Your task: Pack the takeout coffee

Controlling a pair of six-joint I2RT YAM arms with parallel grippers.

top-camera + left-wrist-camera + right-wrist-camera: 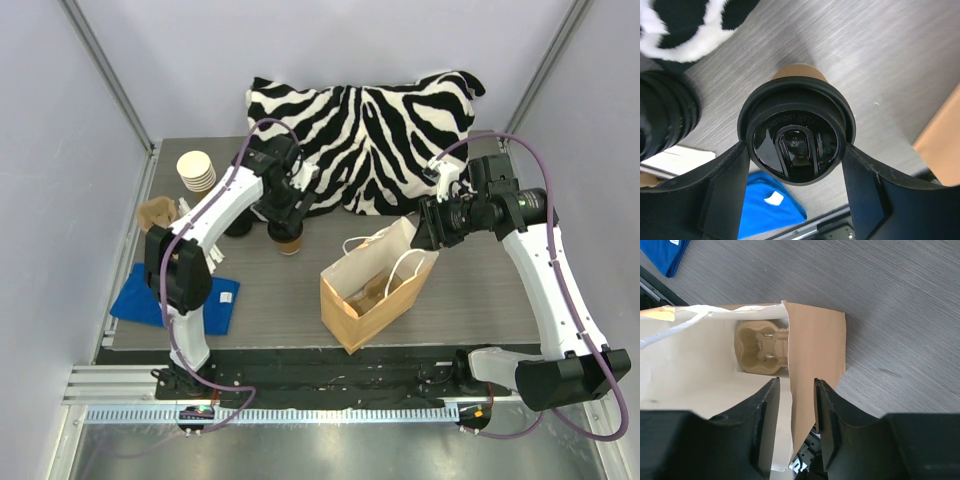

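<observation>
The takeout coffee, a brown paper cup with a black lid, is held above the grey table left of the paper bag. My left gripper lifts it, and in the left wrist view both fingers press the sides of the lid. My right gripper is at the bag's upper right rim. In the right wrist view it is open and straddles the bag's wall, one finger inside and one outside. A moulded cup carrier lies at the bag's bottom.
A zebra pillow lies at the back. A stack of lidless cups and a brown carrier sit at the back left. A stack of black lids stands beside the coffee. A blue cloth lies at the front left.
</observation>
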